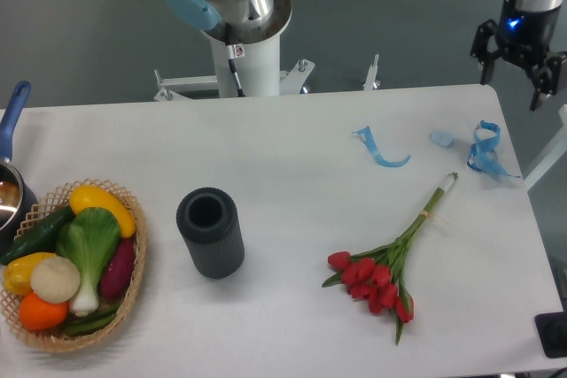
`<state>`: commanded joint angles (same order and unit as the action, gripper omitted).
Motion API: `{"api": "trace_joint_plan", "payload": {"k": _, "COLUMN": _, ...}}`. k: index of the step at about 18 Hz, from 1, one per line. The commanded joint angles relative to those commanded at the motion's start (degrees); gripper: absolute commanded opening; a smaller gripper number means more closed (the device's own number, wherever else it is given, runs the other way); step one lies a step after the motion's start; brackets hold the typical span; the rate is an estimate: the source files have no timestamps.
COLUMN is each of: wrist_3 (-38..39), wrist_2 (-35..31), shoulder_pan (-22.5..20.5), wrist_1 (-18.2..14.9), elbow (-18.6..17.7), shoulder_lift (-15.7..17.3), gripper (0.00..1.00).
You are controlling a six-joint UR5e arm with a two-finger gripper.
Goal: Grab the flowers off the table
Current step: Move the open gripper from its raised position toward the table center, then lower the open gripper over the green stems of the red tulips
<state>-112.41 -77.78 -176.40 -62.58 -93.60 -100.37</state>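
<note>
The flowers (390, 265), a small bunch of red tulips with thin green stems, lie flat on the white table (292, 157) at the right front. The blooms point to the front left and the stem ends point to the back right. My gripper (516, 75) hangs at the upper right, above and beyond the table's back right corner, well away from the flowers. Its two dark fingers are spread apart and hold nothing.
A dark grey ribbed cylinder vase (211, 232) stands upright left of the flowers. A wicker basket (133, 285) of vegetables sits at the left front, with a blue-handled pot (12, 143) behind it. Curled blue ribbon pieces (381, 150) (485, 150) lie at the back right. The robot base (239, 33) stands behind the table.
</note>
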Motion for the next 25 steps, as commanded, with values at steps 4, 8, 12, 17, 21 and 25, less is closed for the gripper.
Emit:
{"api": "trace_joint_plan", "payload": {"k": 4, "wrist_3": 0.61, "wrist_2": 0.79, "shoulder_pan": 0.44, "wrist_1": -0.17, "elbow": -0.44, "shoulder_lift": 0.00, "gripper": 1.00}}
{"api": "trace_joint_plan", "payload": {"k": 8, "wrist_3": 0.79, "wrist_2": 0.88, "shoulder_pan": 1.58, "wrist_1": 0.09, "elbow": -1.93, "shoulder_lift": -0.26, "gripper": 1.00}}
{"api": "trace_joint_plan", "payload": {"k": 12, "wrist_3": 3.15, "wrist_2": 0.88, "shoulder_pan": 3.42, "wrist_1": 0.44, "elbow": -1.58, "shoulder_lift": -2.10, "gripper": 1.00}}
{"api": "trace_joint_plan", "payload": {"k": 17, "wrist_3": 12.90, "wrist_2": 0.70, "shoulder_pan": 7.73, "wrist_1": 6.77, "elbow": -2.90, "shoulder_lift": -5.18, "gripper": 1.00}}
{"api": "trace_joint_plan", "payload": {"k": 21, "wrist_3": 17.66, "wrist_2": 1.23, "shoulder_pan": 9.93, "wrist_1": 6.94, "elbow": -1.93, "shoulder_lift": -9.40, "gripper": 1.00}}
{"api": "trace_joint_plan", "payload": {"k": 25, "wrist_3": 19.07, "wrist_2": 1.41, "shoulder_pan": 11.07, "wrist_1": 6.86, "elbow": -2.55, "shoulder_lift": -10.89, "gripper": 1.00}}
